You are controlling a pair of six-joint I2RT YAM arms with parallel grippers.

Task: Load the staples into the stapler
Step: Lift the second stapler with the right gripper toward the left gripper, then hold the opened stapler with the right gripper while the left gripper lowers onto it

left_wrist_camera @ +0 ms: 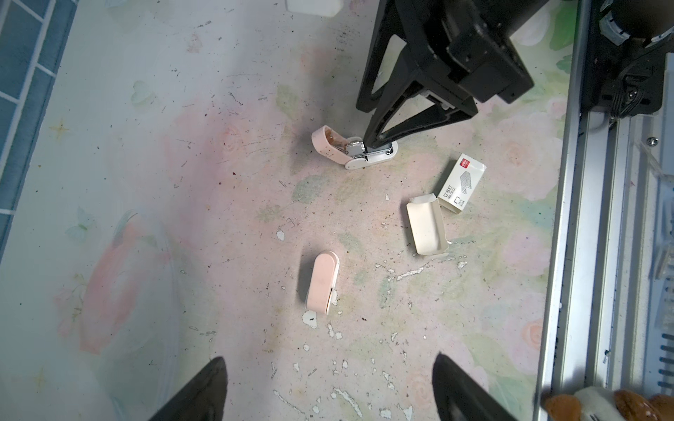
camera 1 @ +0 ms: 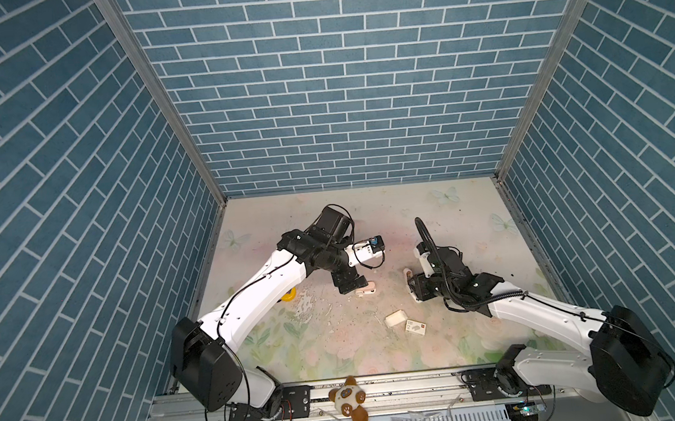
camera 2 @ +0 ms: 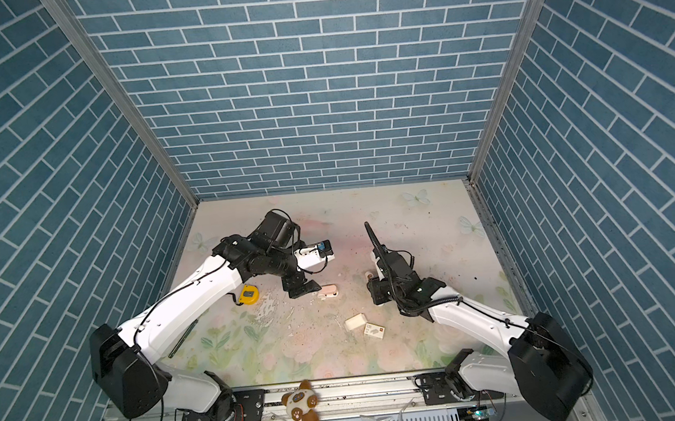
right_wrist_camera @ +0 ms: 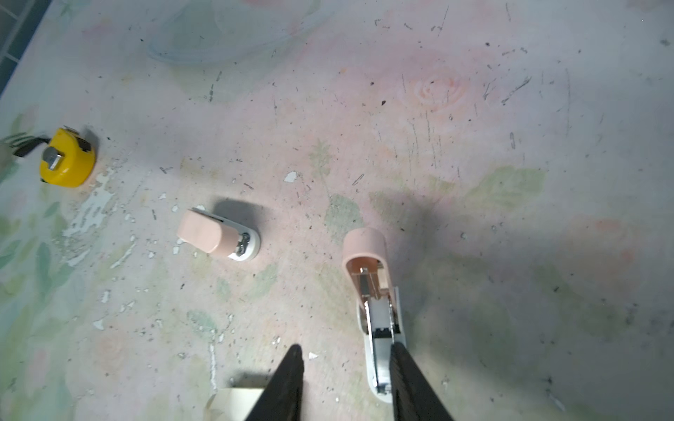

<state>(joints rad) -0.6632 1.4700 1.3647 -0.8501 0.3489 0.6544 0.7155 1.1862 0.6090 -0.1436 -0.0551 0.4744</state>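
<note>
The left gripper (left_wrist_camera: pixel 328 357) hangs wide open and empty over the closed stapler (camera 1: pixel 366 289), which in a top view lies along 3–9 o'clock. We judge it a spare. The tray (left_wrist_camera: pixel 425 226) looks empty. It and its sleeve (left_wrist_camera: pixel 461 182) sit at 7 o'clock from the open stapler (right_wrist_camera: pixel 379 320). In both top views that stapler runs 12–6, lid thrown back toward 12, so its channel faces up for loading. The right gripper (right_wrist_camera: pixel 346 348), jaws part-spread and clasping nothing, holds one finger above the channel. We cannot tell whether staples lie there.

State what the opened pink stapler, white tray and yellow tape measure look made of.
Opened pink stapler: matte plastic shell, probably; shiny metal channel glints inside.
White tray: matte cardboard, folded flaps.
Yellow tape measure: smooth plastic case, likely; silvery metal clip.
</note>
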